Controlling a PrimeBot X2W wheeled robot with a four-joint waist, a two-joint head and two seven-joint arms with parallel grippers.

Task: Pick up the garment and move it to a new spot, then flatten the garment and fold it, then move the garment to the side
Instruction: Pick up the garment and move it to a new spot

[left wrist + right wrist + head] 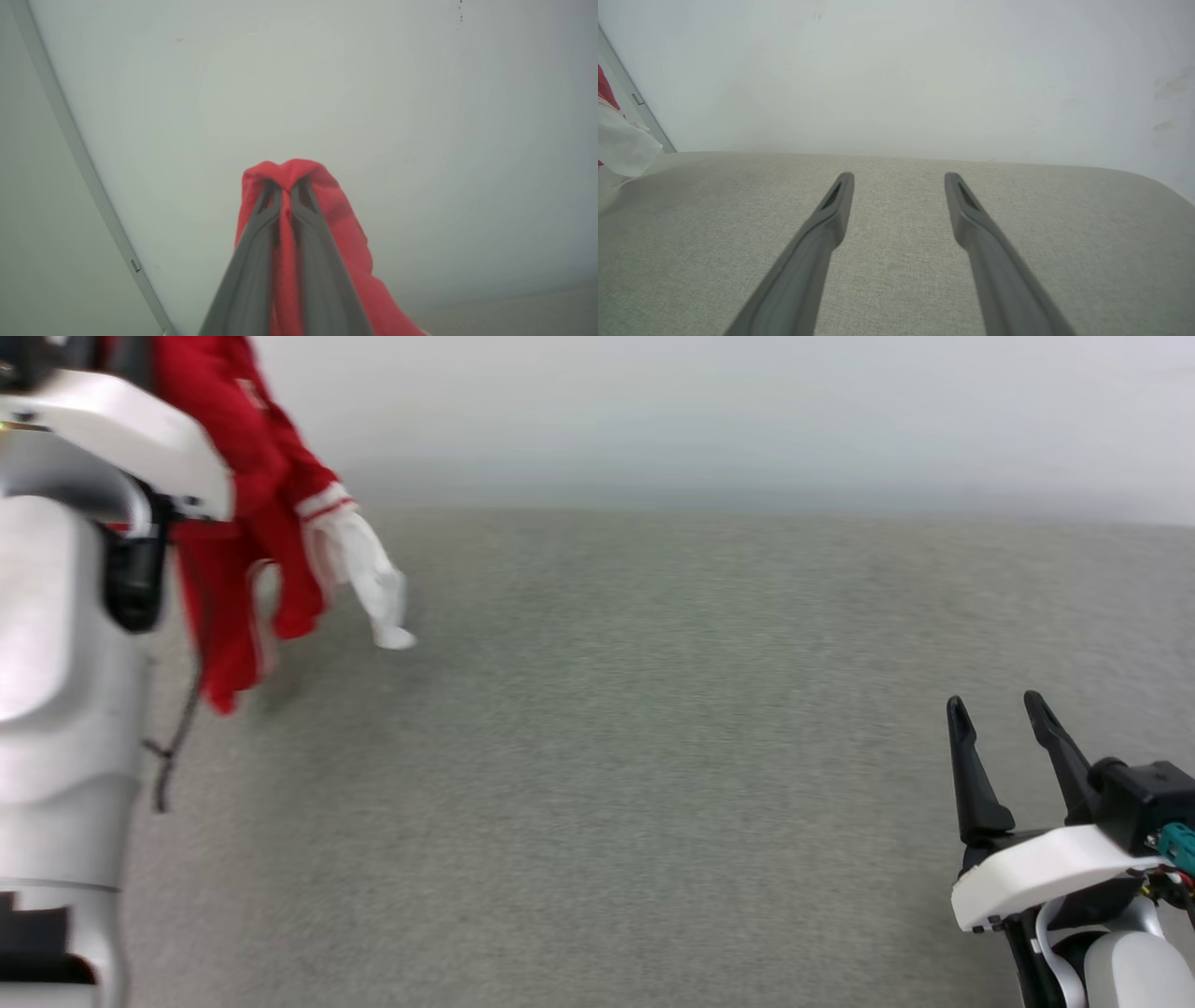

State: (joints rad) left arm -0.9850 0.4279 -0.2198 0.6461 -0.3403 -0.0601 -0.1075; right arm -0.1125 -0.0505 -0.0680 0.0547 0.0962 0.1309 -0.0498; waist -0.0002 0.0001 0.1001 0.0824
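Head view: we see the garment (pixel 233 457), red with a white, stripe-trimmed sleeve, hanging blurred at upper left above the grey surface (pixel 653 756), its top cut off; the right gripper (pixel 1004 709) stands parted. Left wrist view: the left gripper (pixel 286 186) pinches a red fold. Right wrist view: fingers spread wide, nothing between them; the frame's left edge clips the garment.

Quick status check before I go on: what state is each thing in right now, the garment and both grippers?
garment: lifted, hanging bunched from the left gripper, white sleeve dangling, not flattened or folded.
left gripper: shut on the garment, red cloth pinched between its fingertips.
right gripper: open, fingers spread, holding nothing, over the grey surface.
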